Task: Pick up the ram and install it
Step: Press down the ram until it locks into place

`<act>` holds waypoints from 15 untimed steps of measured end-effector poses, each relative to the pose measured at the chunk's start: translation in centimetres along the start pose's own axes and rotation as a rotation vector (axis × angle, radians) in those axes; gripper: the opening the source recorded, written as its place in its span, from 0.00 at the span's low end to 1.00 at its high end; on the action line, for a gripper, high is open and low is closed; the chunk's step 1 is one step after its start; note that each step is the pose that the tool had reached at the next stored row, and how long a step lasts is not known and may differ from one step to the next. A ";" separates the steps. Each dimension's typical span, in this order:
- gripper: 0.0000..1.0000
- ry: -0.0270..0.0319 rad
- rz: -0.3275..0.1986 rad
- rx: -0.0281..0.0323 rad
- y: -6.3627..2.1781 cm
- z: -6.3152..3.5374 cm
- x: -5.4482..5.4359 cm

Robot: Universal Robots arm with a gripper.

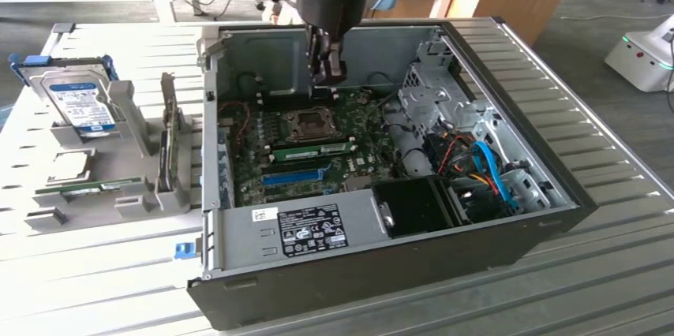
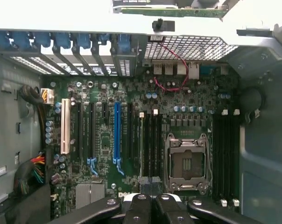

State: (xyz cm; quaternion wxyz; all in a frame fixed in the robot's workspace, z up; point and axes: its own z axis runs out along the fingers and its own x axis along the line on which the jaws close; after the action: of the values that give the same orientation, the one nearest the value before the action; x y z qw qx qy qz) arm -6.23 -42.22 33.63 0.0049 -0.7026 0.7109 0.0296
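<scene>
Jaws together, holding nothing, at 12 o'clock of the CPU socket in the exterior view. Ram looks slotted at the socket's 6 o'clock. Risk: stick half-seated, and an off-line press hits the open socket.

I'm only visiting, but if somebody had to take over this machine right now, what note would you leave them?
Pincer: shut, nothing visibly held, hanging inside the open computer case above the motherboard.
Ram: one green stick sits on the motherboard beside the processor socket, apparently in a slot. Another green stick lies in the grey rack at the exterior view's left, near the hard drive.
Done: possibly one stick is seated; I cannot tell whether it is clipped in.
Left: check that seating; the rack stick is untouched.
</scene>
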 end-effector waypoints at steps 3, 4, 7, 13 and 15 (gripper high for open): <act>0.11 -0.0001 0.000 0.0001 -0.39 -0.01 0.0; 0.11 0.0000 0.000 0.0001 -0.53 -0.02 0.0; 0.11 -0.0001 0.000 0.0001 -0.94 -0.03 0.0; 0.11 0.0000 0.000 0.0000 -1.52 -0.05 0.0; 0.11 0.0000 0.000 0.0001 -1.57 -0.05 0.0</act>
State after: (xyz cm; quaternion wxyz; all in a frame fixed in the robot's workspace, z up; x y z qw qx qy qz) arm -4.67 -42.22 33.63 0.0049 -0.7026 0.7109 0.0295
